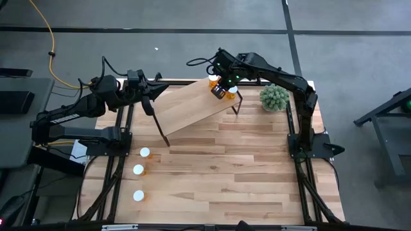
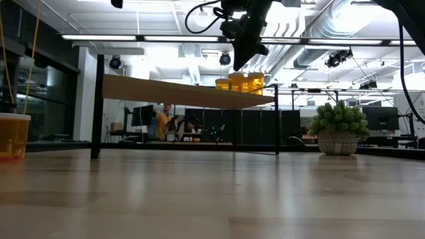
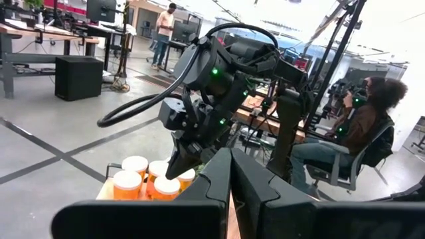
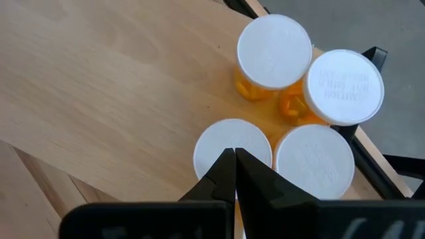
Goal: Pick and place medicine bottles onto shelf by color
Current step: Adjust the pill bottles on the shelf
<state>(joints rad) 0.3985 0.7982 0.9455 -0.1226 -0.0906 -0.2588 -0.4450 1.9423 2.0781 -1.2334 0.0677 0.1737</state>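
tabletop (image 1: 225, 179) carries the shelf (image 1: 192, 106) at its far side. left gripper (image 1: 149, 92) waits at the shelf's left end, fingers pressed together, empty. right gripper (image 4: 234, 174) hangs directly over at least five medicine bottles (image 4: 274, 52) clustered at the shelf's right end, fingers pressed together, nothing pinched. three bottles (image 1: 139, 169) stand on the tabletop's left edge. green plant (image 1: 275, 97) sits beside the shelf.

At least five bottles (image 4: 275, 53) clustered on shelf (image 1: 192, 102) corner; plant (image 1: 275, 97) beside.
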